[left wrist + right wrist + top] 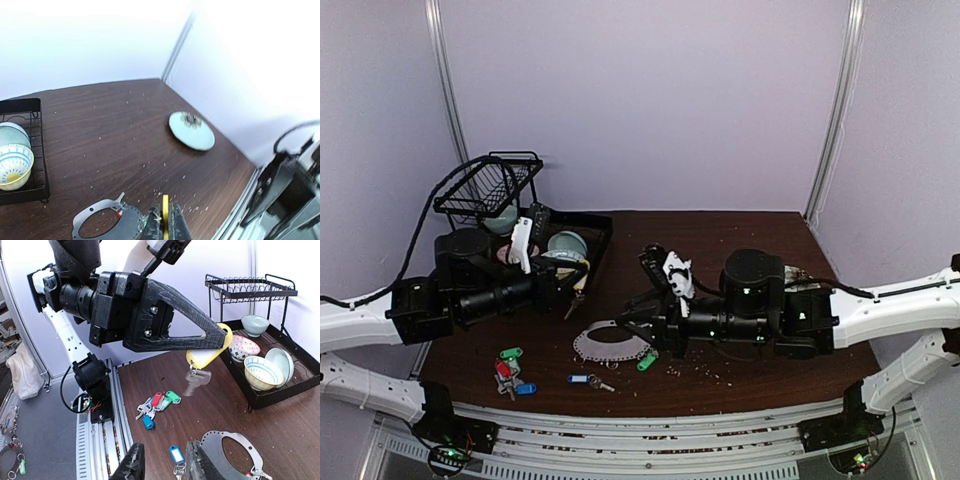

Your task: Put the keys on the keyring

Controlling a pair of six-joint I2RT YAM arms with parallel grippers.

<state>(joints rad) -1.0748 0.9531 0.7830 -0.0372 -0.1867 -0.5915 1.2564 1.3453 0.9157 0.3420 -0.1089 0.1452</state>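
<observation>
A blurred yellow-tagged silver key (202,359) is clamped in the left pincer (220,337) above the dark wooden surface (210,405). The right pincer (165,465) is spread, empty, beside the flat silver-grey keyring (210,445), partly cut off.

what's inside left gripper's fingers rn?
Left gripper pinches a yellow tag; its silver key hangs free below. Tag's upper end is hidden between the fingers.

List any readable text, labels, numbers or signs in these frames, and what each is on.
None readable in any view.
Yellow-tagged key in the left claw: no print visible on the tag.
Loose blue tag: white insert, too small to read.
Bowls: pattern only, no lettering.
</observation>
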